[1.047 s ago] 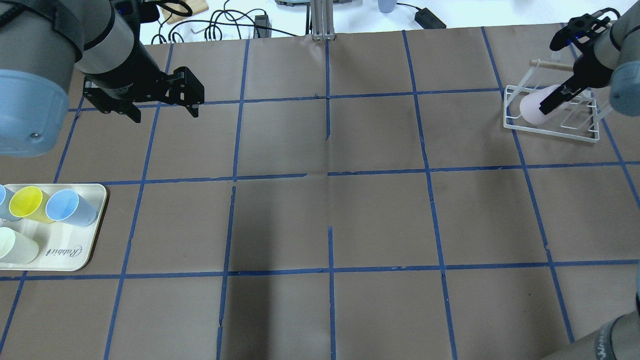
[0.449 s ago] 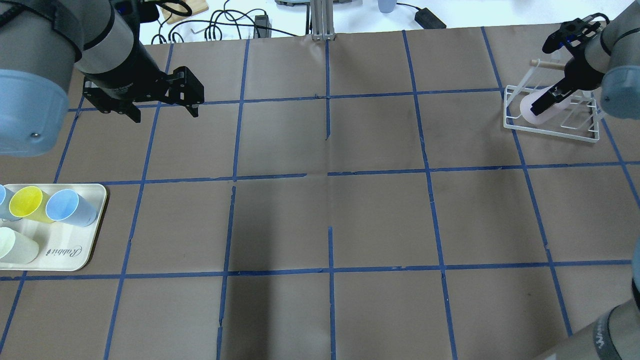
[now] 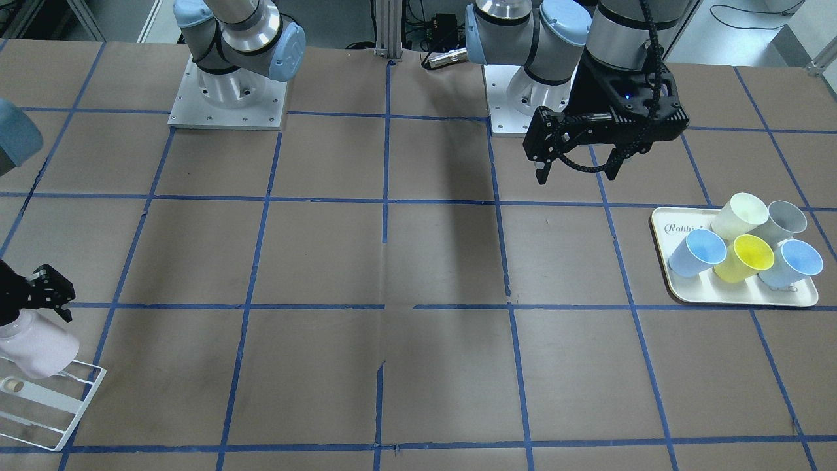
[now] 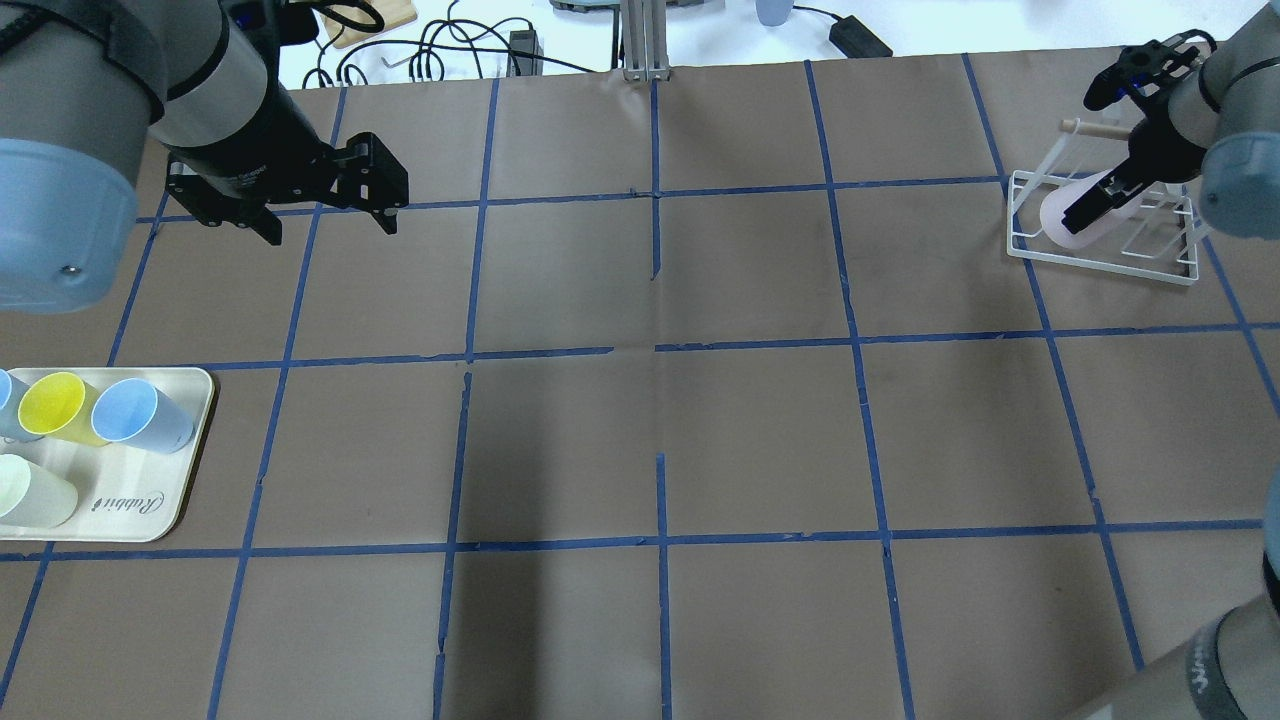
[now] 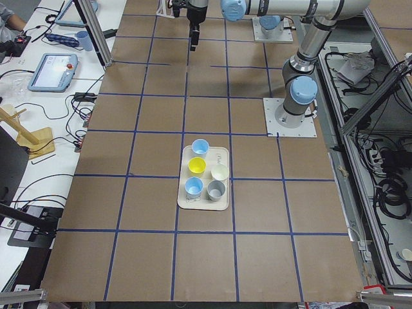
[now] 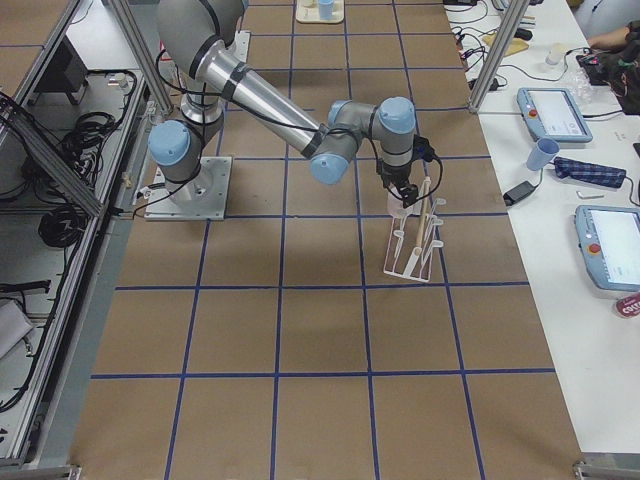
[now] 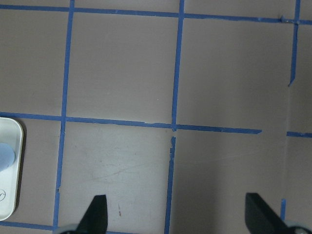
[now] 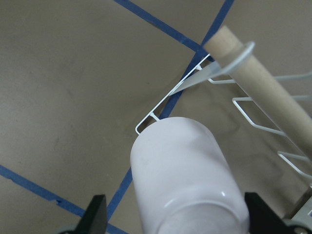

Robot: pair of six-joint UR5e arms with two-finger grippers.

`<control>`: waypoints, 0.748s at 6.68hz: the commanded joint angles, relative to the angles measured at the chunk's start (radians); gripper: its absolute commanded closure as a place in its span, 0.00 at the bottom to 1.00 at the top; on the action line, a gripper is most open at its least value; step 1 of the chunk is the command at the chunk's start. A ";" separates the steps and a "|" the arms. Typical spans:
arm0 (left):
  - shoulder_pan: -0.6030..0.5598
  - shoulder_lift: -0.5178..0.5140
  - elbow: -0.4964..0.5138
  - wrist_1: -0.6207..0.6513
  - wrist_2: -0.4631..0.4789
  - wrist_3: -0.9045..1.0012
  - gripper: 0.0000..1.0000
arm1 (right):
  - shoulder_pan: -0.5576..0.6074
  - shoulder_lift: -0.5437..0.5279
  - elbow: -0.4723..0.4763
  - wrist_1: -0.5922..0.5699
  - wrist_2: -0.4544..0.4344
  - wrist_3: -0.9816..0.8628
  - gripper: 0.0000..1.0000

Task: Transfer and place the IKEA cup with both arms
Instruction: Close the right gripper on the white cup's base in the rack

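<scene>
The pale pink IKEA cup (image 4: 1058, 222) lies tilted in a white wire rack (image 4: 1100, 262) at the table's far right. It also shows in the front view (image 3: 36, 350) and the right wrist view (image 8: 190, 180). My right gripper (image 4: 1085, 208) is open. Its fingers (image 8: 97, 214) straddle the cup with a gap on the left side. My left gripper (image 4: 330, 230) is open and empty, high over the far left of the table. It also shows in the front view (image 3: 577, 176) and is far from the cup.
A cream tray (image 4: 150, 520) at the near left holds two light blue cups, one yellow, one cream and one grey. A wooden dowel (image 8: 258, 83) tops the rack. Cables and devices lie beyond the table's far edge.
My right gripper has moved a little left and lower over the pink cup since a second ago. The left arm has not moved.
</scene>
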 commanded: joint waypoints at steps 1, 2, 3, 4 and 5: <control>0.000 0.000 0.000 0.000 0.000 0.000 0.00 | -0.003 -0.001 0.006 0.009 -0.003 0.000 0.10; 0.000 0.000 0.002 0.000 -0.003 0.000 0.00 | -0.003 -0.001 0.002 0.011 -0.003 0.000 0.15; 0.000 0.000 0.000 0.000 -0.005 0.000 0.00 | -0.003 -0.001 -0.001 0.011 -0.003 0.000 0.24; 0.000 0.000 0.000 0.000 -0.006 0.000 0.00 | -0.003 -0.001 -0.003 0.012 -0.005 0.001 0.35; 0.000 0.000 -0.003 -0.001 -0.006 -0.001 0.00 | -0.003 -0.001 -0.005 0.014 -0.005 0.001 0.43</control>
